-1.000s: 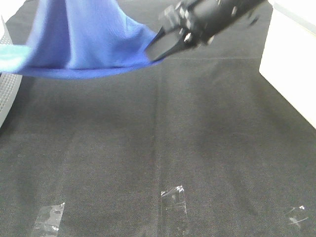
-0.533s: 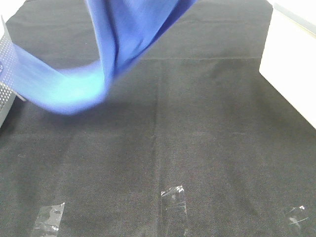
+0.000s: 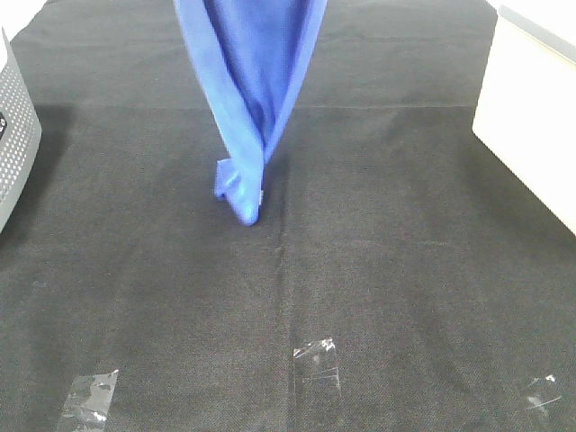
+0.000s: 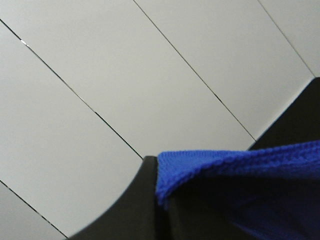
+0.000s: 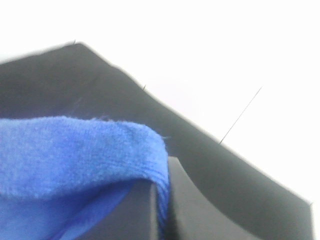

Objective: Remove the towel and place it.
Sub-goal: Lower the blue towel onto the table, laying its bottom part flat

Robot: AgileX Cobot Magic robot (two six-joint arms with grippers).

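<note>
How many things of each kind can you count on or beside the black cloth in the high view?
blue towel: 1
clear tape patches: 3
grey perforated container: 1
white box: 1
Total: 6

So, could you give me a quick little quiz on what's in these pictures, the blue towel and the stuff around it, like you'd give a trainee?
1. True or false: the towel lies spread flat on the black cloth.
2. How many pieces of clear tape show on the cloth in the high view? A) one B) three C) five
3. Fill the gap: the perforated grey container stands at the ___ edge of the high view.
Key: 1 false; it hangs from above the frame in a narrow drape, its lower end down at the cloth. 2 B. 3 left.
</note>
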